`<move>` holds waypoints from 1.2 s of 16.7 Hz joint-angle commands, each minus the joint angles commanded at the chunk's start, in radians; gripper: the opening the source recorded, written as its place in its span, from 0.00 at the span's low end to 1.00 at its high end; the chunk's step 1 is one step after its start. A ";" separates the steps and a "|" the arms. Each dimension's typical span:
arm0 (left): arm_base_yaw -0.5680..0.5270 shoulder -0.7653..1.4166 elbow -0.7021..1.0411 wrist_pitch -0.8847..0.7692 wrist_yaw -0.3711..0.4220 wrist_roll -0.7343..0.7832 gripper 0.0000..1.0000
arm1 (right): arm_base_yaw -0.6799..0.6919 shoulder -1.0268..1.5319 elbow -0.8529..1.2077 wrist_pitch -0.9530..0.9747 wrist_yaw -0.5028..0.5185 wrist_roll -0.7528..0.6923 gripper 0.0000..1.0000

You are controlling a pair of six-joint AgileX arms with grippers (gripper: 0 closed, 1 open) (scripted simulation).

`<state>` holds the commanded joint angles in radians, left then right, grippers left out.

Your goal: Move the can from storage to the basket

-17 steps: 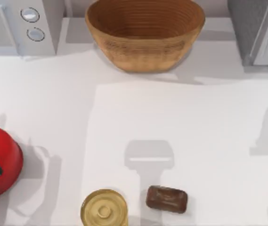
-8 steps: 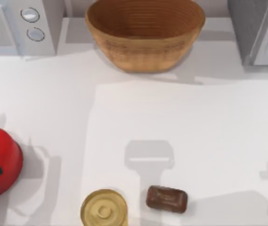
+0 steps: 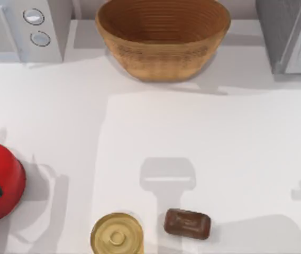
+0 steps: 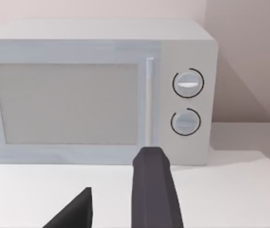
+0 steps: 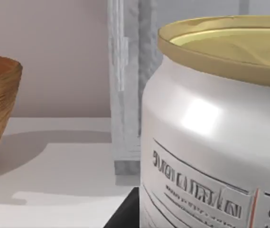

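The arm shadow at the table's [image 3: 155, 132] right edge now lies nearer the front than a second ago, and a broad new shadow lies along the front right; both match their position half a second back. This suggests the right arm has moved and then paused with its load. In the right wrist view the can [image 5: 210, 137] sits hard against the right gripper [image 5: 127, 216], which appears clamped on it, in front of the grey cabinet [image 5: 125, 85] and well apart from the basket [image 3: 163, 39]. Transfer to the basket is not yet done. The left gripper [image 4: 118, 178] hangs with fingers apart, facing the microwave [image 4: 97, 95]. Count: one can, one basket, one microwave, one cabinet, one gold tin [image 3: 116, 235], one brown block [image 3: 187, 224], one red vessel [image 3: 5, 185].
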<state>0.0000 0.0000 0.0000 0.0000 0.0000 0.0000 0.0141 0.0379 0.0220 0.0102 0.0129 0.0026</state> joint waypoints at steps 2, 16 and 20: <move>0.000 0.000 0.000 0.000 0.000 0.000 1.00 | 0.025 0.073 0.068 0.025 0.029 0.001 0.00; 0.000 0.000 0.000 0.000 0.000 0.000 1.00 | 0.400 1.419 1.083 0.321 0.413 0.011 0.00; 0.000 0.000 0.000 0.000 0.000 0.000 1.00 | 0.503 1.810 1.381 0.405 0.521 0.012 0.00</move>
<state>0.0000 0.0000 0.0000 0.0000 0.0000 0.0000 0.5175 1.8475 1.4029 0.4150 0.5338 0.0144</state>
